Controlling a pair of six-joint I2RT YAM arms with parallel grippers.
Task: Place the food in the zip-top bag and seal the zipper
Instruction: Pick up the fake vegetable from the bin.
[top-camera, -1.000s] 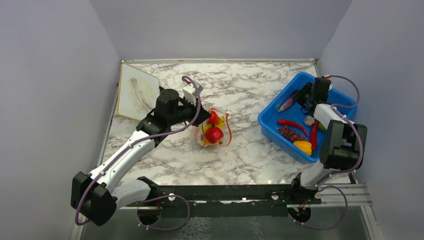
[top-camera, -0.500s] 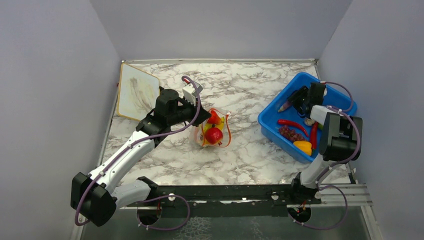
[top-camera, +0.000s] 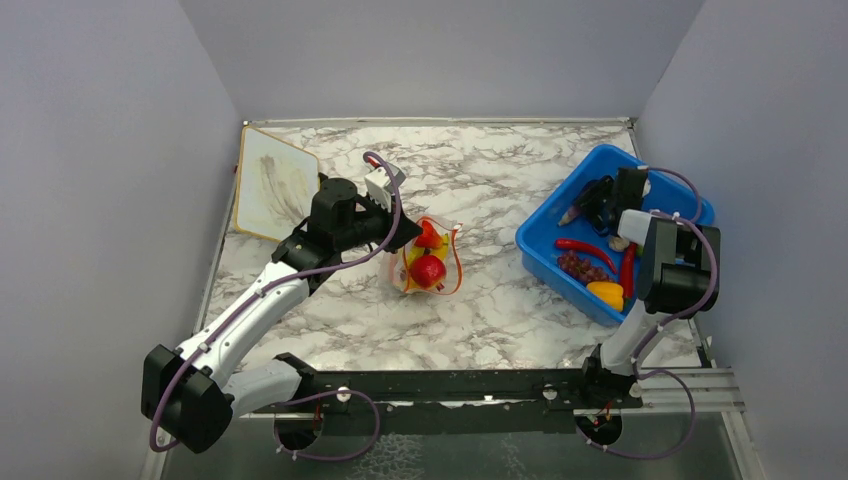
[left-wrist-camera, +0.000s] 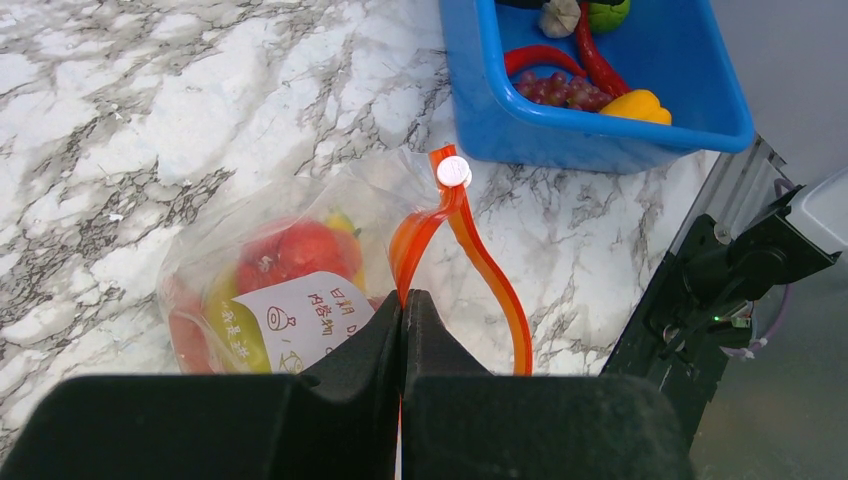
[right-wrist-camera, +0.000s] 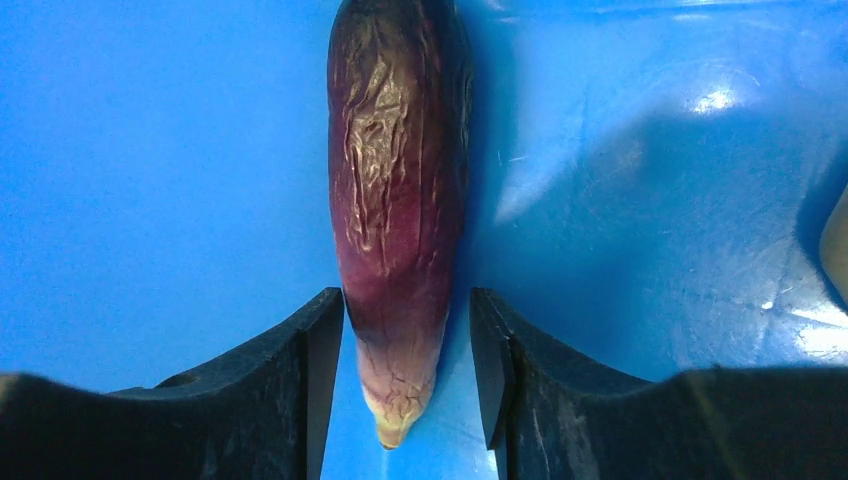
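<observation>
The clear zip-top bag lies mid-table with a red round fruit and yellow pieces inside. Its orange-red zipper loops open, a white slider at the far end. My left gripper is shut on the near end of that strip. More food sits in the blue bin: a purple eggplant, red chili, grapes and a yellow-orange piece. My right gripper is open low in the bin, its fingers either side of the eggplant's pale tip, a gap on the right side.
A white board leans at the back left corner. Grey walls close in the table on three sides. The bin stands against the right wall, with a garlic-like piece and a green piece near its middle.
The right gripper has shifted slightly left in the bin, closing in on the eggplant. The left arm and the bag have not moved.
</observation>
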